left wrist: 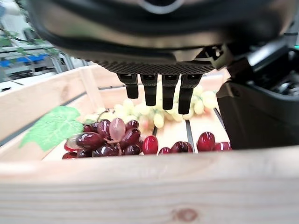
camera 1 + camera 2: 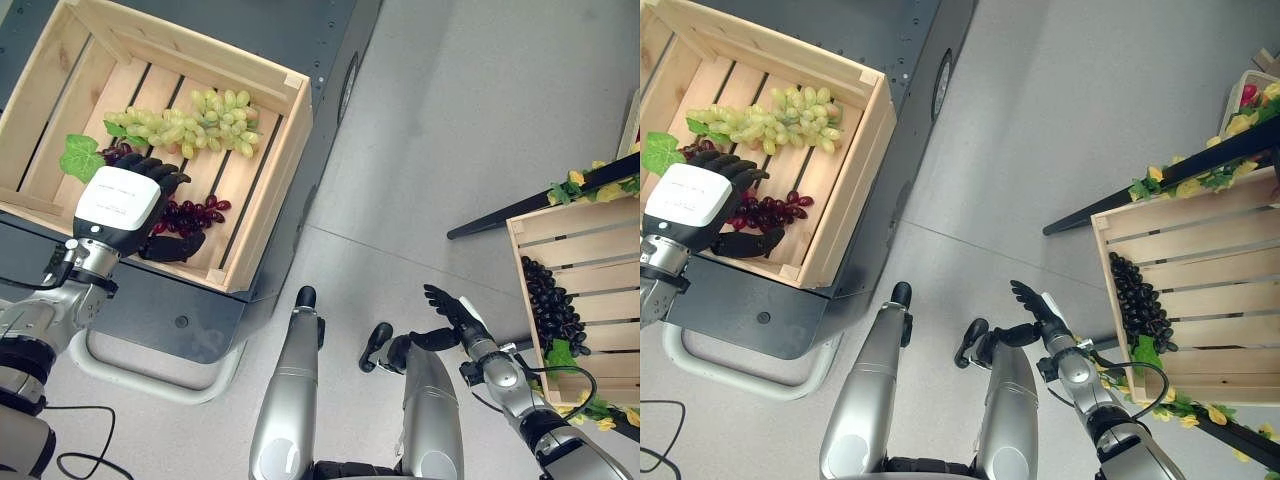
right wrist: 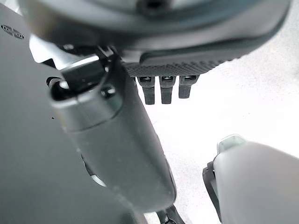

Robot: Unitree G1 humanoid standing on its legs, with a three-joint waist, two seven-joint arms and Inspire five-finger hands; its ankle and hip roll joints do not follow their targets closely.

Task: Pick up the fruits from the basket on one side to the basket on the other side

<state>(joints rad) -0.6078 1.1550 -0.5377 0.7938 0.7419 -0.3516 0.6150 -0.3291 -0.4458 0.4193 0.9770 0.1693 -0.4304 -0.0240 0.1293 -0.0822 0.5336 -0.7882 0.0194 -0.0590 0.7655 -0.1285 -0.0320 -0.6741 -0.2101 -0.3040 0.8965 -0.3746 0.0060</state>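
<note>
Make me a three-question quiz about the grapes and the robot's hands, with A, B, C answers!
1. Where are the red grapes?
A. In the left crate, under the left hand
B. On the floor
C. In the right hand

2. What colour are the grapes in the right crate?
A. Green
B. Black
C. Orange

3. What is the left hand doing?
A. Holding a bunch in the air
B. Resting on the floor
C. Reaching over the red grapes, fingers open, nothing gripped

Answers:
1 A: the red bunch lies on the slats beside the green grapes, just below the left hand.
2 B: a dark, black bunch lies against that crate's wall.
3 C: the left wrist view shows straight fingers above the grapes, not closed on them.
</note>
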